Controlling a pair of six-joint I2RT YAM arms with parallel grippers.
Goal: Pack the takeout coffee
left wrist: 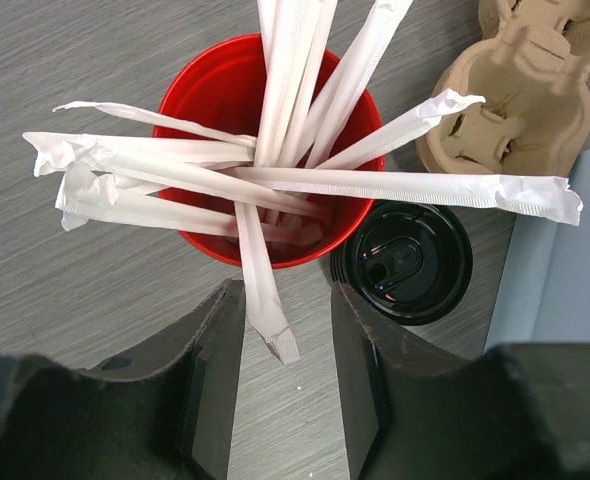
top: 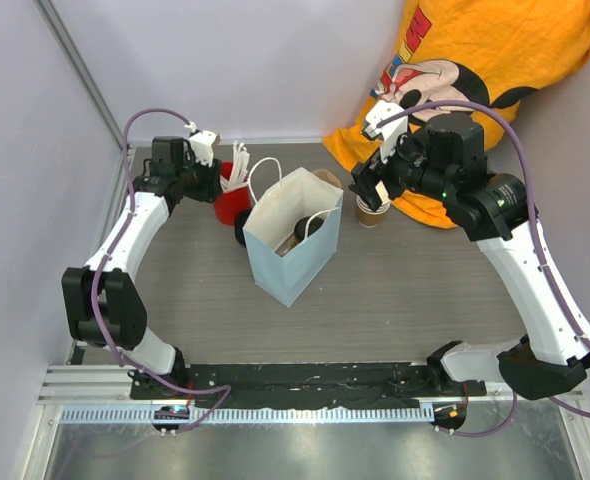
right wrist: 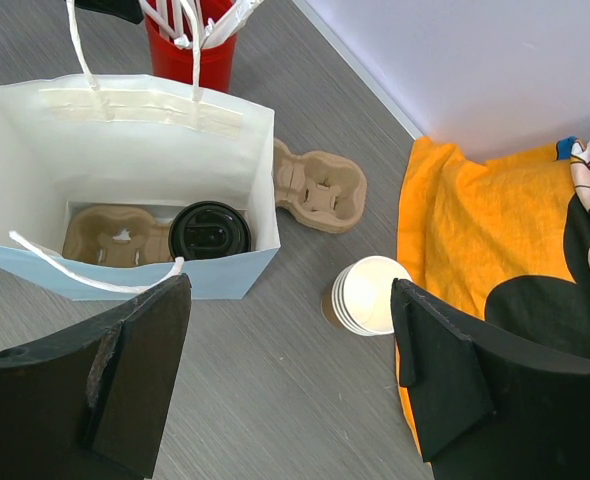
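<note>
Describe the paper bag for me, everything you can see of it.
The paper bag is pale blue outside, white inside, with white cord handles and a tape strip along one inner rim. It stands upright and open in the middle of the table, nothing gripping it. On its floor lie a brown pulp carrier and a round black lid; what is under the lid is hidden. A second carrier lies close beside it.

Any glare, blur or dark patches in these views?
Top view: glare on the metal rail, table evenly lit. Left wrist view: straws sharp, small glints on the black lid, left pincer nearly black. Right wrist view: bag interior clear, right pincer dark.
</note>
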